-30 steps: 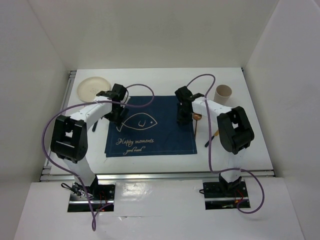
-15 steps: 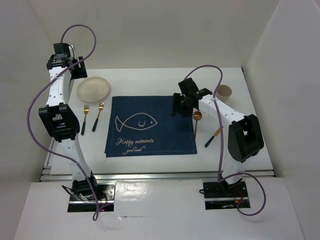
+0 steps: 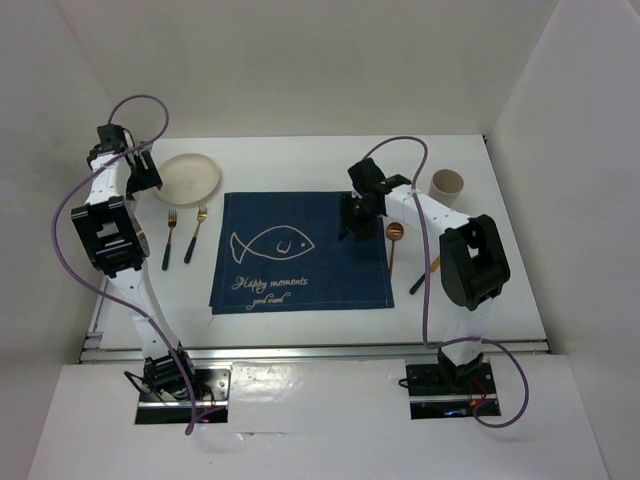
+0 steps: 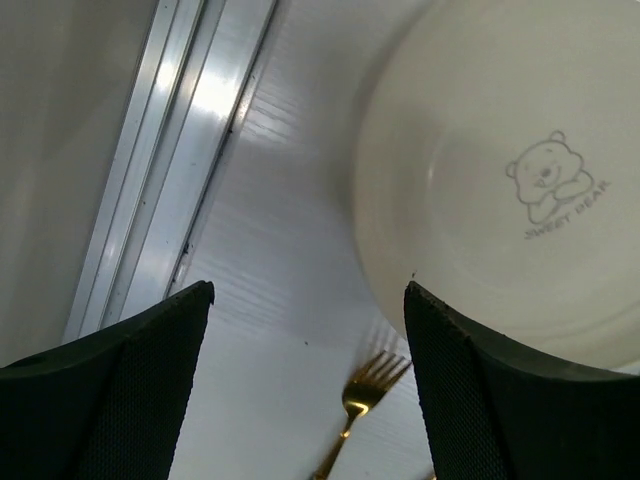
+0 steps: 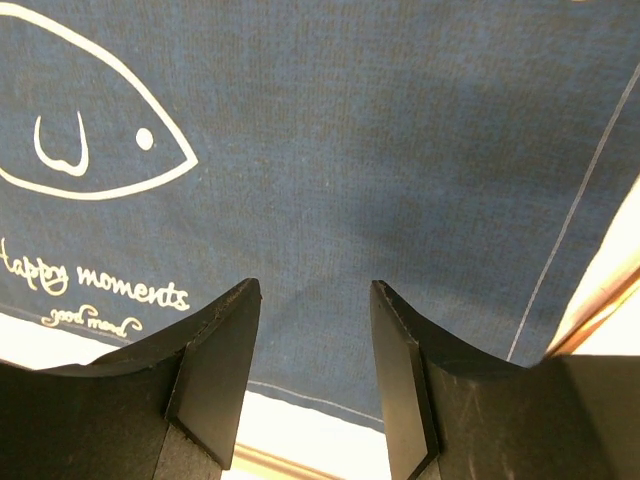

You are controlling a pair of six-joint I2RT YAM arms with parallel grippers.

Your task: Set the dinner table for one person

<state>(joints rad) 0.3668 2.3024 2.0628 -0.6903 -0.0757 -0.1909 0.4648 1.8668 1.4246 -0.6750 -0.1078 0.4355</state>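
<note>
The dinner table is a white top with aluminium rails. On it lies a navy placemat with a white fish outline. My left gripper hangs open at the back left, beside the cream plate. In the left wrist view its open gripper frames bare table, with the plate to the right and a gold fork below. My right gripper hovers over the placemat's right part. In the right wrist view it is open over the blue cloth, holding nothing.
Two forks lie left of the placemat. A spoon and a knife lie to its right. A beige cup stands at the back right. The left rail runs close by my left gripper.
My left arm has left the placemat's top-left corner, swung up to the back left and come down beside the plate. My right gripper has shifted slightly over the placemat, its jaws now wider.
</note>
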